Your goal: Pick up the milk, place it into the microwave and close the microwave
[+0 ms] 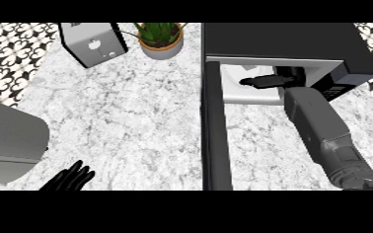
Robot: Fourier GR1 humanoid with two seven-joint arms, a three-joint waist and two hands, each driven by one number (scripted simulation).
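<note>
Right hand [266, 81] sits inside the open microwave [277, 39], its grip impossible to tell; left hand [69, 180] rests spread.

Clearance: open microwave door [215, 138] split the counter [131, 118].
Free marble lay left of it; toaster [93, 43] and plant [160, 37] stood far left; right hand [264, 81] occupied the cavity [237, 76].

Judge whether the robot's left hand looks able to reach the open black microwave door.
Probably yes: nothing stands on the white marble counter between the black left hand and the door.
</note>
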